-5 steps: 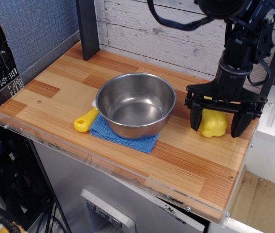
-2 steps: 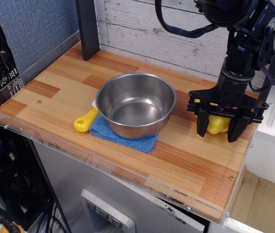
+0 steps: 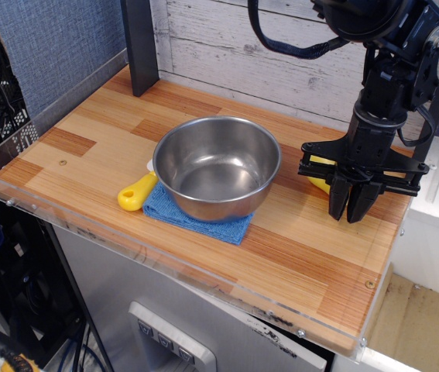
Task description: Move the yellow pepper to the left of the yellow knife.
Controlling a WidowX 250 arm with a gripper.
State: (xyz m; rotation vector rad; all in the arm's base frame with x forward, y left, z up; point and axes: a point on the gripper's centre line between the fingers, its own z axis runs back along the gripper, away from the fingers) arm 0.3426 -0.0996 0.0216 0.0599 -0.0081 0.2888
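Yellow pepper (image 3: 321,174) is mostly hidden behind the gripper (image 3: 350,208); only a yellow sliver shows just left of the fingers (image 3: 337,198), on the right part of the wooden tabletop (image 3: 304,248). Scanning left to right: yellow knife (image 3: 137,191) is far left of the fingers, handle pointing toward the front-left, blade end tucked under the steel bowl (image 3: 217,167). The bowl sits on a blue cloth (image 3: 192,215), between knife and fingers, well apart from the gripper. Then the pepper sliver, then the black fingers, pointing down with tips drawn nearly together, only a thin gap visible. The pepper sits up by the finger bases and crossbar, not between the tips. Cannot tell whether the fingers actually pinch the pepper or whether the tips touch the wood.
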